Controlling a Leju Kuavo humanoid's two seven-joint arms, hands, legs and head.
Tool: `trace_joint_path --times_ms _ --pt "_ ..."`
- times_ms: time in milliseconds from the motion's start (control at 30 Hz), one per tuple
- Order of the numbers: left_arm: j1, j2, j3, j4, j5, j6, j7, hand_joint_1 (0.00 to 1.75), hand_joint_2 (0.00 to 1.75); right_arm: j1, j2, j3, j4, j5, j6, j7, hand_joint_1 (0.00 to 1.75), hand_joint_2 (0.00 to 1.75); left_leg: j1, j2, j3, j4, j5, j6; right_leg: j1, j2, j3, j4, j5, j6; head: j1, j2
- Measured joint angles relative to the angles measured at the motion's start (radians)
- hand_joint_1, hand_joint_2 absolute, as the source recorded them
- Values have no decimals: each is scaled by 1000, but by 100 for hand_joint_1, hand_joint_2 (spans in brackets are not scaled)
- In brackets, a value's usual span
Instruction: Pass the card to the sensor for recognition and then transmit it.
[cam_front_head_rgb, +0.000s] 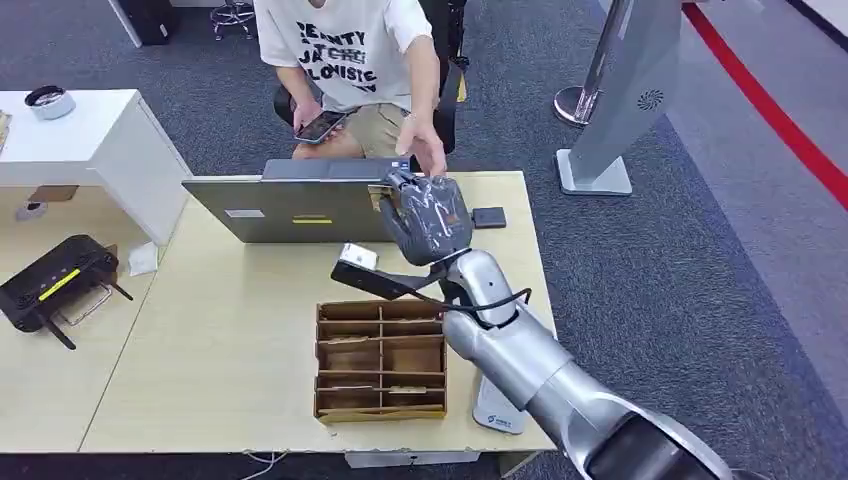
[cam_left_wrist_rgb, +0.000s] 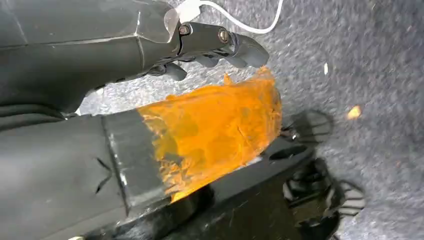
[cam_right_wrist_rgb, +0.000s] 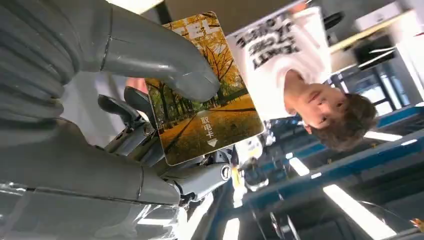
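Note:
My right hand (cam_front_head_rgb: 428, 218) is raised over the far side of the wooden table (cam_front_head_rgb: 230, 340), at the right end of the laptop (cam_front_head_rgb: 290, 205). It pinches a card (cam_right_wrist_rgb: 205, 110) printed with yellow autumn trees between the thumb (cam_right_wrist_rgb: 160, 60) and the darker fingers. From the head camera just an edge of the card (cam_front_head_rgb: 378, 200) peeks out past the hand. A seated person's hand (cam_front_head_rgb: 425, 150) reaches toward it from just beyond the table. A small black square pad (cam_front_head_rgb: 489, 217) lies on the table right of my hand. My left hand (cam_left_wrist_rgb: 210, 42) hangs above grey carpet, holding nothing.
A cardboard divider box (cam_front_head_rgb: 380, 360) sits near the table's front edge. A black router (cam_front_head_rgb: 55, 280) lies on the left table. The person holds a phone (cam_front_head_rgb: 320, 127). A grey stand (cam_front_head_rgb: 610, 120) rises at the right.

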Motion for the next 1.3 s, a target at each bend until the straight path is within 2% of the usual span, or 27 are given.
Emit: trace_joint_path --times_ms 233,467,500,533,767,900,1000,1133,1233,1300 --pt "-9 0 -18 0 0 -31 48 0 0 -65 33 7 164 132 -46 65 175 175 0 0 0 0 0 0 0 0 0 0 0 0 1 0" --pt "-12 3 -36 0 -7 -38 50 0 0 -85 41 7 236 244 -94 114 175 175 0 0 0 0 0 0 0 0 0 0 0 0 0 0" --pt "-12 3 -40 0 -9 -38 50 0 0 -85 41 7 242 259 -103 122 134 175 0 0 0 0 0 0 0 0 0 0 0 0 0 0" --pt "-12 3 -41 0 -10 -38 50 0 0 -85 40 7 249 278 -114 132 0 175 0 0 0 0 0 0 0 0 0 0 0 0 0 0" --pt "-11 5 -61 0 -18 -41 50 0 0 -84 38 3 278 356 -127 175 0 175 0 0 0 0 0 0 0 0 -1 0 0 0 0 0" --pt "-8 7 -66 0 -22 -42 49 0 0 -75 34 -11 282 344 -133 161 0 175 0 0 0 0 0 0 0 0 -1 0 0 0 0 0" --pt "1 10 -69 0 -21 -42 39 0 0 -33 30 -41 234 284 -140 102 0 175 0 0 0 0 0 0 0 0 -1 0 0 0 0 0" --pt "18 13 -72 0 -5 -40 23 0 0 80 27 -115 91 173 -141 -29 0 175 0 0 -1 0 -1 0 0 0 -1 0 0 0 0 0" --pt "28 15 -71 0 18 -30 9 0 0 176 28 -165 -30 10 -141 -138 0 175 0 0 -1 0 -1 -1 0 0 -2 0 0 0 1 0" --pt "35 15 -71 0 31 -22 4 0 0 240 26 -178 -114 -122 -140 -164 0 175 0 0 -1 0 -1 -1 0 0 -2 0 0 0 0 0"
